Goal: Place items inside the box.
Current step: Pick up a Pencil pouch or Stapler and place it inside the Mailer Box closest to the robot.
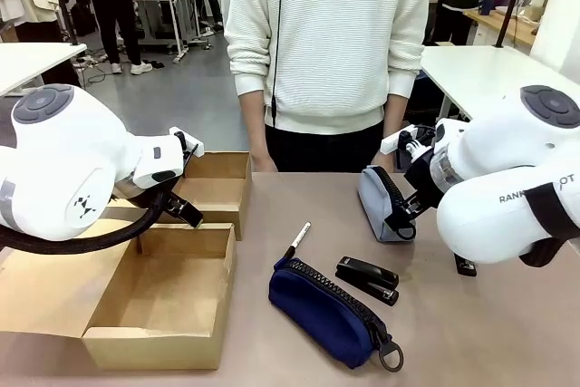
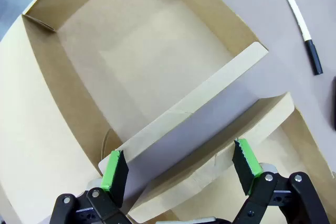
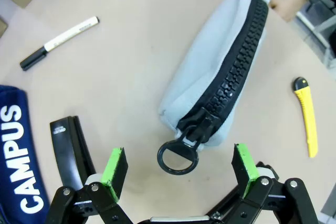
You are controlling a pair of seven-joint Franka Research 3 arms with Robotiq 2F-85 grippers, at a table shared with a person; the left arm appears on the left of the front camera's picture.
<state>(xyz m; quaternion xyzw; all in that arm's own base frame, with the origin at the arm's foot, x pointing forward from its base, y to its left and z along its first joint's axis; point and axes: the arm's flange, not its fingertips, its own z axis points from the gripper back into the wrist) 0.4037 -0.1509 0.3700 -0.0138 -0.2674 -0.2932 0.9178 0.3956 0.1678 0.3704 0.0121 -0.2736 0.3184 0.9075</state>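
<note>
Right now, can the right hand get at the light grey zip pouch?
Probably yes: the right hand is open and aimed at the ring-pull end of the light grey zip pouch, with nothing in between.

Open cardboard box (image 1: 154,349) sits left; navy pouch (image 1: 328,311), black stapler (image 1: 367,278), pen (image 1: 297,244) lie beside it; grey pouch (image 1: 381,202) zipped, farther right.

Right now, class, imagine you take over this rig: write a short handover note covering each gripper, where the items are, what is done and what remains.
Left gripper: open, over the box, with nothing between its fingers.
Right gripper: open, over the ring-pull end of the light grey pouch, gripping nothing.
Navy pouch, stapler and pen lie on the table beside the box, as does the grey pouch.
Done: nothing is in the box yet.
Left: all four items and the yellow cutter.
</note>
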